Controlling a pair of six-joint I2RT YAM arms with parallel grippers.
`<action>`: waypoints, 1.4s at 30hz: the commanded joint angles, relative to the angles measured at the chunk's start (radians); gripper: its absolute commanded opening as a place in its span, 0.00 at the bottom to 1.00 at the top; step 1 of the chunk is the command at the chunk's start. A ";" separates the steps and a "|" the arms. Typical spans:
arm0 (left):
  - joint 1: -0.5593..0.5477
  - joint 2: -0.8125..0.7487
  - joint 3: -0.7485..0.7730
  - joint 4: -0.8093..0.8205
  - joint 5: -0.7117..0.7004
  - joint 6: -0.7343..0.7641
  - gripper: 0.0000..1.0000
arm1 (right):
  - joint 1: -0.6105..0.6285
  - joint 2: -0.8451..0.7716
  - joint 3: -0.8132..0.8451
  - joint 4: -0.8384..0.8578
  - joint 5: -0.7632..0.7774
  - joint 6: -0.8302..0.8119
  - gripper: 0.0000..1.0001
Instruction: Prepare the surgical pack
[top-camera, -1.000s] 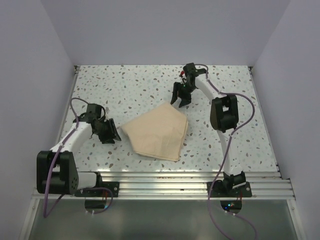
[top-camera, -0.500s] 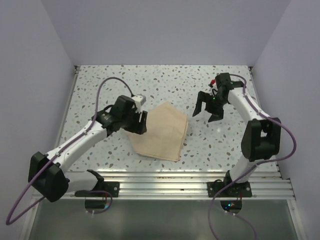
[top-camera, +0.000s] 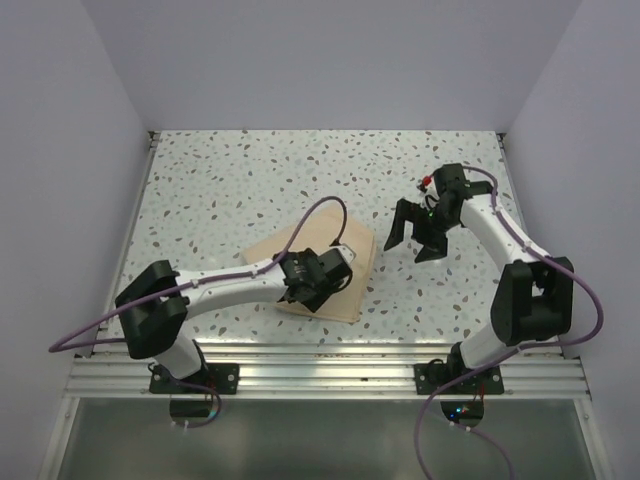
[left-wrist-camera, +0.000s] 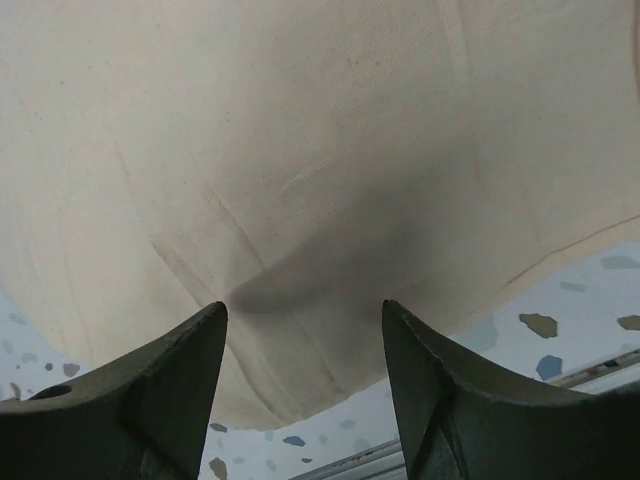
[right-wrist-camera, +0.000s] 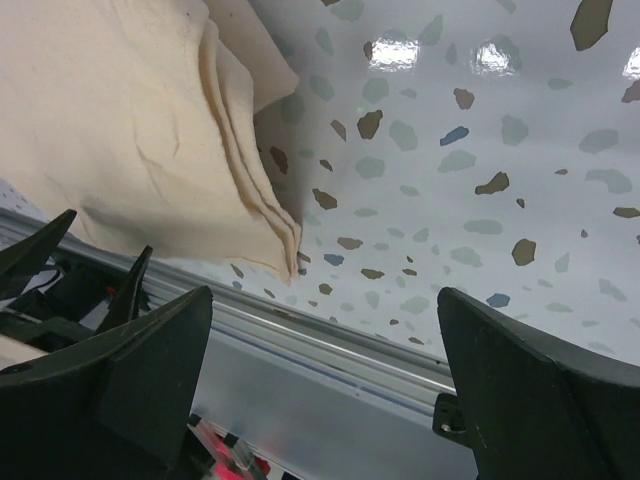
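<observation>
1. The surgical pack (top-camera: 285, 245) is a folded tan cloth bundle lying flat on the terrazzo table (top-camera: 230, 190). It sits just toward 6 o'clock from the table centre, close to the near rail.
2. The left gripper (top-camera: 322, 283) is right over the pack's 5 o'clock half. In the wrist view its jaws stand apart over the cloth with nothing pinched between them (left-wrist-camera: 303, 308). There's a shadowed crease between the tips, but I can't tell whether they touch the cloth.
3. The right gripper (top-camera: 415, 235) is at 3 o'clock from the pack and clear of it. Its jaws are wide apart and empty (right-wrist-camera: 325, 295), with only table below.
4. Handling, my read: it's light, soft and limp. The wrinkles and the sagging edge in the right wrist view (right-wrist-camera: 130, 130) suggest it will drape rather than hold its shape. It's not fragile. The weave looks matte, so the pads should hold it well, but the layers may slide over each other.
5. Where to grip: the 3 to 5 o'clock edge shows several stacked folds. Pinching only the top ply there would peel it open. Biting the whole stack would move the bundle.
6. Risks: a pull by one arm would drag the whole pack across the smooth tabletop. Better to pin it with one gripper and pull with the other. The 5 o'clock corner is near the rail, so there's little room there.
</observation>
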 joint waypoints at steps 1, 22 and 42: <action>-0.040 0.067 0.037 -0.072 -0.226 -0.032 0.67 | -0.003 -0.069 -0.027 0.045 -0.047 0.023 0.99; -0.057 0.193 0.109 -0.062 -0.394 -0.029 0.25 | -0.002 -0.108 -0.127 0.068 -0.068 0.039 0.99; -0.055 0.098 0.109 0.002 -0.194 0.048 0.00 | 0.167 -0.164 -0.293 0.577 -0.168 0.712 0.68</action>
